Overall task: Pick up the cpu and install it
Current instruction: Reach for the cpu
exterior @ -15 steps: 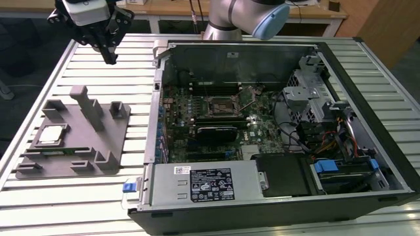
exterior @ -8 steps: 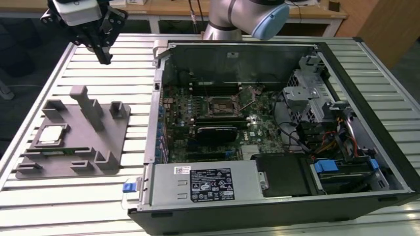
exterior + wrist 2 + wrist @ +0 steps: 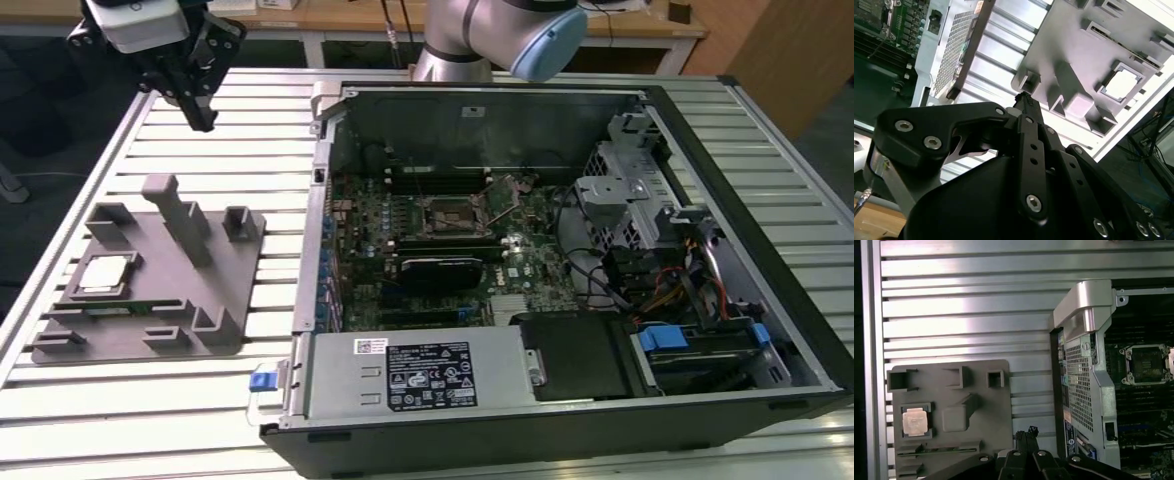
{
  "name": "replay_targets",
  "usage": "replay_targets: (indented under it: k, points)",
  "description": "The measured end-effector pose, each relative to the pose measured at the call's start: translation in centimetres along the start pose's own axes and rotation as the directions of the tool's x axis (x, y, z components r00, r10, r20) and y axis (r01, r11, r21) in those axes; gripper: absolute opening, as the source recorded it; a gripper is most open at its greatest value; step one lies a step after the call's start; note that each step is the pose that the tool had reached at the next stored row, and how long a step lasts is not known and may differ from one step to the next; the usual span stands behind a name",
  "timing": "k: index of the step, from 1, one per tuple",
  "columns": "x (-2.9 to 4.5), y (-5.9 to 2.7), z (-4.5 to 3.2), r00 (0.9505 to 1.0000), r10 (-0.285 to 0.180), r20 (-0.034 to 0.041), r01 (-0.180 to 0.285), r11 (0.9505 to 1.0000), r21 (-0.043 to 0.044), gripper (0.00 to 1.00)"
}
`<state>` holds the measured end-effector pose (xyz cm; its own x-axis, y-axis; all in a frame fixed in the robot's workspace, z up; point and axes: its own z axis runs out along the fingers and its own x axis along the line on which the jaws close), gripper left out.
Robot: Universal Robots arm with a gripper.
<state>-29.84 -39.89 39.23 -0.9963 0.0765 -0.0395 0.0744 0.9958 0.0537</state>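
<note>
The arm (image 3: 461, 35) behind the computer case (image 3: 561, 440) is cut off by the exterior view's upper edge, and the case's black wall runs off the lower edge. In the first wrist view the hand (image 3: 1026, 432) covers 1 edge of the grey tray (image 3: 954, 385) beside the case, and the socket (image 3: 1146, 363) inside the case is clipped at the picture's edge.

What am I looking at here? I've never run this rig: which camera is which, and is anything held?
One robot arm with a tool works over a slatted table. The exterior view looks on from off the arm; both wrist views ride near the tool. On the table lie a grey tray with the cpu seated in it, and an open computer with its socket. The tool hangs above the table, apart from the tray, shut and holding nothing.
</note>
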Motion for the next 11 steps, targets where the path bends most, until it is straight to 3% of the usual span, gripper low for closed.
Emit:
replay_targets:
  k: [11]
  points:
    - [2.03, -0.16, 0.14, 1.0000, 0.000, 0.0003, 0.000, 1.0000, -0.0001, 0.11]
